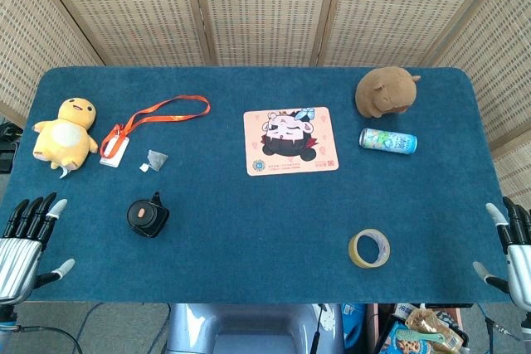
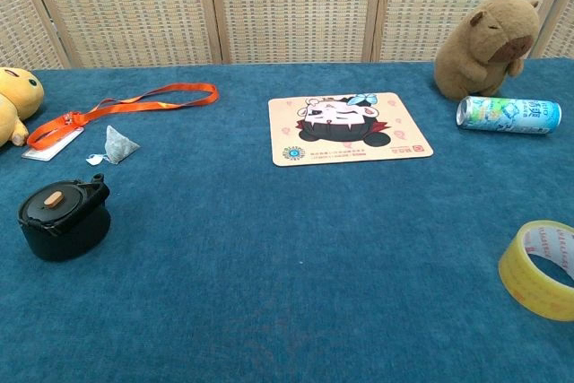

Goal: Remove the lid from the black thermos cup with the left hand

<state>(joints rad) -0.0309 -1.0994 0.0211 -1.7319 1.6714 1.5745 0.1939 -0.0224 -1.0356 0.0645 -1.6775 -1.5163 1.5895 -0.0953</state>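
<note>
The black thermos cup [image 1: 148, 215] stands upright on the blue table, left of centre, with its black lid [image 2: 59, 203] on top; an orange tab shows on the lid. My left hand [image 1: 25, 242] hovers at the table's front left corner, fingers spread, holding nothing, well to the left of the cup. At the front right edge my right hand [image 1: 513, 248] is also spread and empty. Neither hand appears in the chest view.
A yellow plush duck [image 1: 65, 132], an orange lanyard with a card [image 1: 145, 118] and a tea bag [image 1: 154, 160] lie behind the cup. A cartoon mouse pad [image 1: 290, 139] sits mid-table. A brown capybara plush [image 1: 386, 90], a can [image 1: 387, 141] and a tape roll [image 1: 370, 249] are on the right.
</note>
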